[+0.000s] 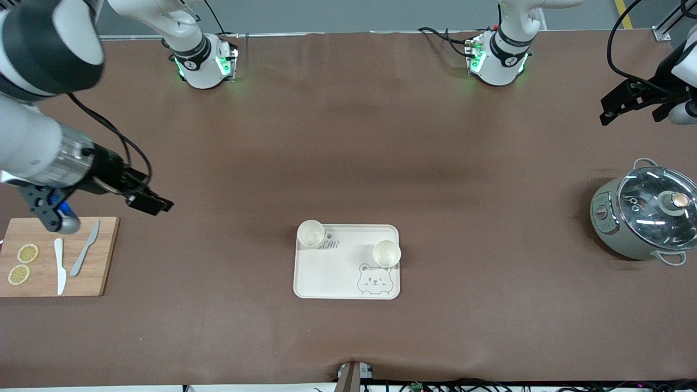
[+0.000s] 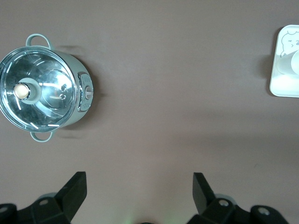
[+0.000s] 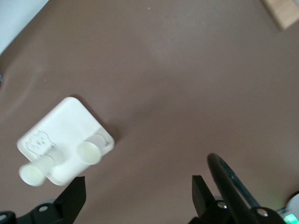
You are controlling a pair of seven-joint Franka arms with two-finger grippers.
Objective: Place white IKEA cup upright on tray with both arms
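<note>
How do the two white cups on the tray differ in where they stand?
The corner cup stands at the tray's corner toward the right arm's end, farther from the front camera; the other cup stands by the edge toward the left arm's end, nearer the camera. The corner cup sits beside the lettering; the other sits just above the bear face. Both are white, upright and empty. The left gripper and right gripper are open, away from them.

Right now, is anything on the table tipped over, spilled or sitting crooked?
Nothing stands out. Both cups stand upright on the tray, which lies square. The pot has its lid on, and the knives lie on the cutting board. Left gripper and right gripper are open and empty.
</note>
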